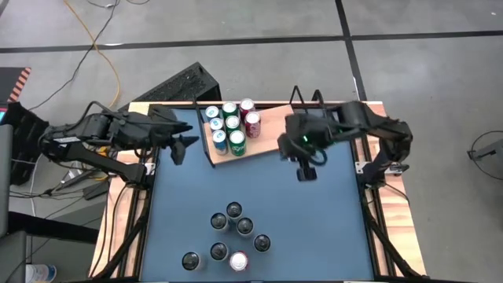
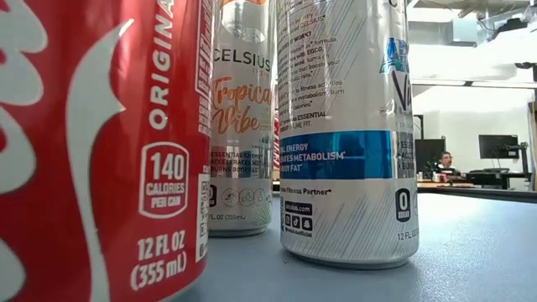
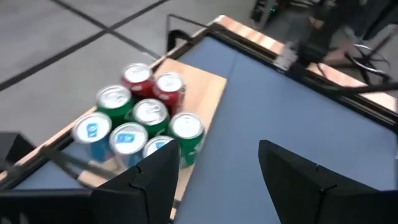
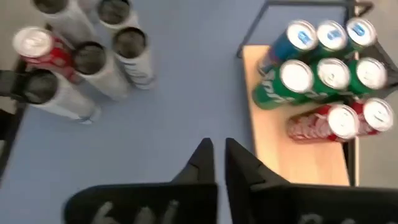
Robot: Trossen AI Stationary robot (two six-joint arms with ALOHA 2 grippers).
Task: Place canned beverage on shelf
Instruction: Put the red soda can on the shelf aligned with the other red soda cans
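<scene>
Blue surface (image 1: 314,236) is carrying everything, so starting there. The shelf (image 1: 267,134), light wood in black wire, is sitting skewed at roughly 12 o'clock on the surface, its left half loaded and its right half bare, presumably being filled from one end so open board is left for more cans. Shelved cans (image 1: 233,127): counting eight, packed touching each other, three blue tops, three green, two red. Loose cans (image 1: 234,233) are waiting at about 6 o'clock, near the front edge: counting seven upright ones, six dark-topped tall ones plus one red (image 1: 239,262), close together but not all touching, well apart from the shelf, which reads as a pickup cluster. Left gripper (image 1: 178,145) is hanging at about 10 o'clock, just beside the shelf's left end, jaws partly spread and holding nothing; looks like the waiting arm. Right gripper (image 4: 217,163) is hovering over bare surface at about 1 o'clock, just off the shelf's empty end, jaws nearly closed with only a slit between them, nothing gripped. My read: no can is in transit right now, and the right arm is placed between shelf and cluster, so it seems to be between placements. Next pick probably needs those jaws opening first.
</scene>
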